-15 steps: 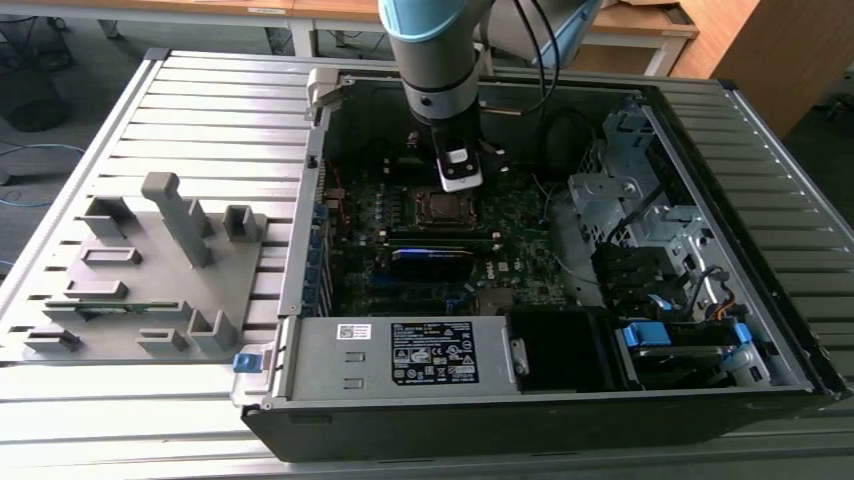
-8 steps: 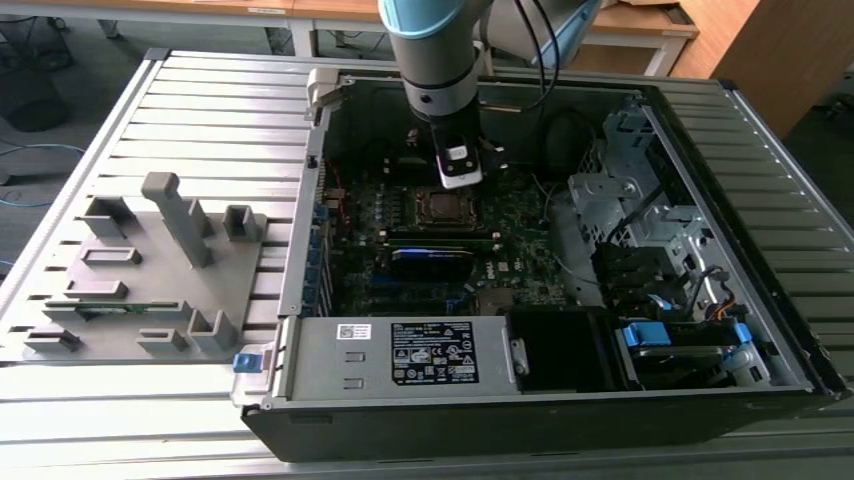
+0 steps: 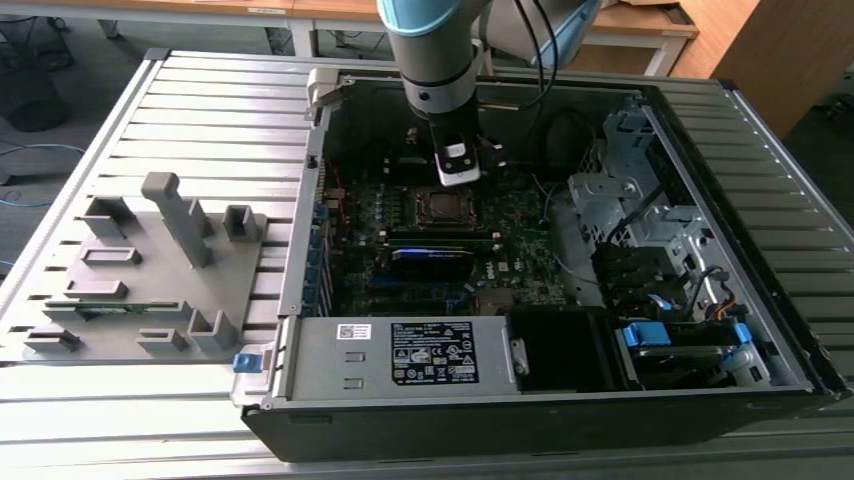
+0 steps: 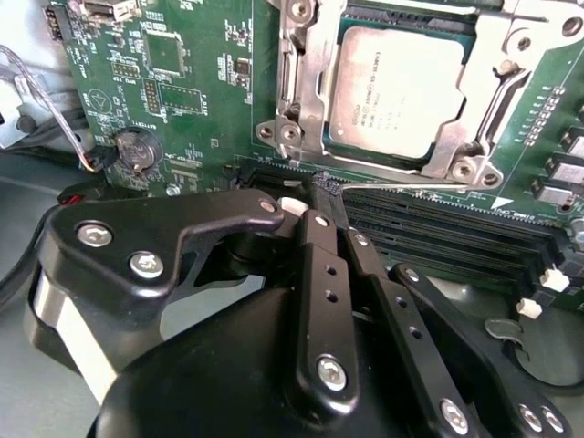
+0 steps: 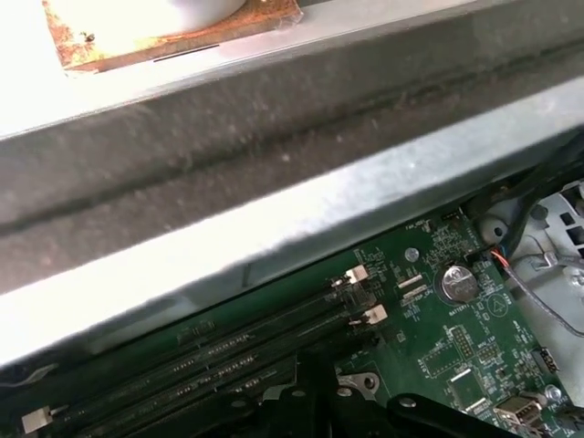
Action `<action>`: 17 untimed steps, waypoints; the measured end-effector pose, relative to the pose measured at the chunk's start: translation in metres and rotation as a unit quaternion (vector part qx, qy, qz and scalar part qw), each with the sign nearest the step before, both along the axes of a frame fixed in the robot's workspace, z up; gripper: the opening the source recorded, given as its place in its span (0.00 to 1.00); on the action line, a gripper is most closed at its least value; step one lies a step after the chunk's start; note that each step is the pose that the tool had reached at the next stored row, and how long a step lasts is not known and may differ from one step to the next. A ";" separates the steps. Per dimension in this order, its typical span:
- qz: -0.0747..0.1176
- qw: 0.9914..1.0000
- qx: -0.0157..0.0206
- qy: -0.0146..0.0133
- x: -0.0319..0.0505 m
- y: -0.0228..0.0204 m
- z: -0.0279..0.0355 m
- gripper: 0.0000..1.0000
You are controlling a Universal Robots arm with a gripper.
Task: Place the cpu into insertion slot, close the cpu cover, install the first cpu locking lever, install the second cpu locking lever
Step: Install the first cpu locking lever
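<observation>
Inside the open computer case (image 3: pixel 747 300) on the slatted worktop (image 3: pixel 200 110), you had one hand (image 3: pixel 458 178) poised close over the far edge of the insertion slot (image 3: pixel 418 207). In the second wrist view the hand (image 4: pixel 324 187) was clenched, its two fingers (image 4: pixel 315 265) drawn together. Their tips met the end of one thin lever rod (image 4: pixel 411 188) that ran along the socket's edge. Whether they pinched that rod, you could not tell.

One cpu (image 4: pixel 392 91) sat in the slot, silvery top up, with one cpu cover (image 4: pixel 306 91) lying down around it. The grey print on the chip's top was too fine to make out.

You could count one coin cell (image 5: pixel 459 283) on the green board, and three white latches (image 5: pixel 356 272) at the ends of the long black slots (image 5: pixel 246 351). Near the case's front edge, one large black label carried white print (image 3: pixel 434 352) and one small label (image 3: pixel 354 332) black print. One grey fixture (image 3: pixel 134 270) stood on the worktop at the exterior view's left, well apart from the hand.
</observation>
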State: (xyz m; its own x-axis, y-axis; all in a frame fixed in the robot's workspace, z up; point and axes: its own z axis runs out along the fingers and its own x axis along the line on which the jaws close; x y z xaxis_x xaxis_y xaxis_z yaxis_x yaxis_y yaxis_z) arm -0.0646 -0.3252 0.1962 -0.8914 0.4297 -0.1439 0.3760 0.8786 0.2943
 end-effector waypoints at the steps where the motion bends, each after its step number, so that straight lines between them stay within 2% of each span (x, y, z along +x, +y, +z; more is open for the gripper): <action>1: 0.000 1.000 0.000 0.000 -0.0004 0.0005 0.0000 0.11; 7: -0.003 1.000 0.000 0.000 -0.0023 0.0029 0.0000 0.11; 17: -0.013 1.000 0.000 0.000 -0.0043 0.0037 -0.0015 0.11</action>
State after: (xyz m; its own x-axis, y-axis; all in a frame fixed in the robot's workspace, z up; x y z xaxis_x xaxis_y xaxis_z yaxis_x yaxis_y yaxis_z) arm -0.0689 -0.3216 0.1946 -0.8795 0.4536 -0.1439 0.3995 0.8681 0.2947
